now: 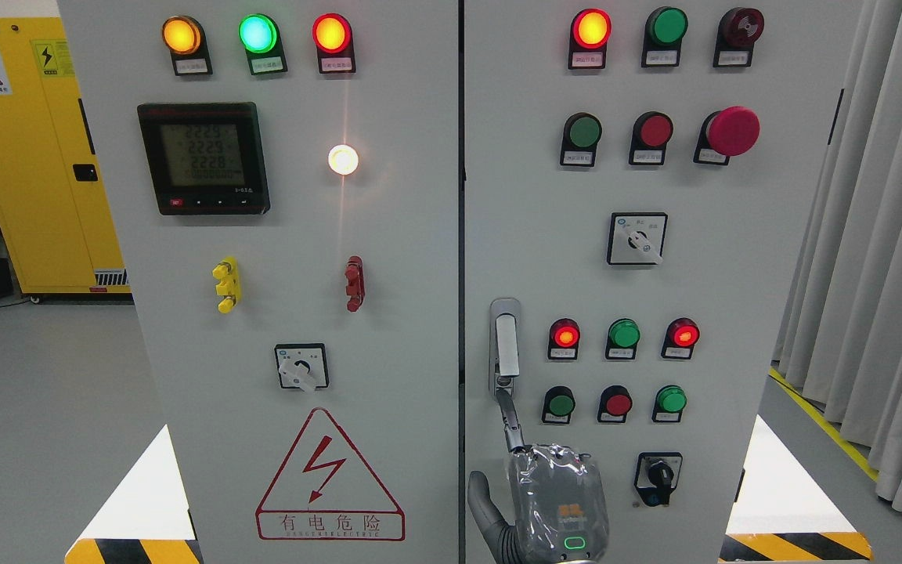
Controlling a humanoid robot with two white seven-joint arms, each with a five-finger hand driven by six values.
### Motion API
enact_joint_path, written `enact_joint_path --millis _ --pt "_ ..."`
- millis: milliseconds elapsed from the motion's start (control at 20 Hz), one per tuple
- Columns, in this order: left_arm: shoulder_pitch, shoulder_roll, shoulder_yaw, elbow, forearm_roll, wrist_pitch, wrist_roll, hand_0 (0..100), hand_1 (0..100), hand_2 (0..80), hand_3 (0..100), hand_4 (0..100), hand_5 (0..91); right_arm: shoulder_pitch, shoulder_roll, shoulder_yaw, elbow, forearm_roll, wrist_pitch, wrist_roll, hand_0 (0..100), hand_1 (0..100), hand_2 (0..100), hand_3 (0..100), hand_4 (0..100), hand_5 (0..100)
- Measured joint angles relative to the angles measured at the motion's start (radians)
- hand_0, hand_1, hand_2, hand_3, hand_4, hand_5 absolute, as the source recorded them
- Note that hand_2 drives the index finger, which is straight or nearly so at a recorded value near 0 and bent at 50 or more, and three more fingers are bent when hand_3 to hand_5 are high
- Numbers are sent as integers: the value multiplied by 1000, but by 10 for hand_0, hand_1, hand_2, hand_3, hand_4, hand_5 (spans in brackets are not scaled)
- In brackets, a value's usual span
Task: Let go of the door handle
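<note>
The silver door handle (505, 345) stands upright on the left edge of the right cabinet door (733, 258). My right hand (490, 439), wrapped in clear plastic, comes up from the bottom edge just below the handle. One finger (510, 427) stretches up and its tip meets the handle's lower end. The thumb (482, 501) is spread out to the left. The hand is open, with nothing wrapped in it. My left hand does not show.
Both grey cabinet doors are closed, with the seam (461, 235) between them. Lamps, push buttons, a red mushroom button (731, 130) and rotary switches cover the doors. A yellow cabinet (28, 157) stands at the far left, grey curtains (882, 235) at the right.
</note>
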Motion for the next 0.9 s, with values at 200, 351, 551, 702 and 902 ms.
enact_joint_path --millis 200,351,551,702,902 --pt "0 0 0 0 0 0 0 120 556 0 0 0 0 0 -2 -1 -15 -1 1 -3 593 395 22 1000 1000 1000" --pt "0 0 0 0 0 0 0 120 556 0 0 0 0 2 -3 0 -26 -2 -1 -11 596 396 24 1000 1000 1000" --pt "0 0 0 0 0 0 0 120 556 0 0 0 0 7 -4 2 -40 -3 -7 -21 659 401 418 1000 1000 1000" --pt "0 0 0 0 0 0 0 120 556 0 0 0 0 14 -5 2 -51 -5 -11 -31 740 411 568 1000 1000 1000" --pt "0 0 0 0 0 0 0 120 556 0 0 0 0 35 -6 -1 -71 -8 -26 -40 895 349 703 1000 1000 1000"
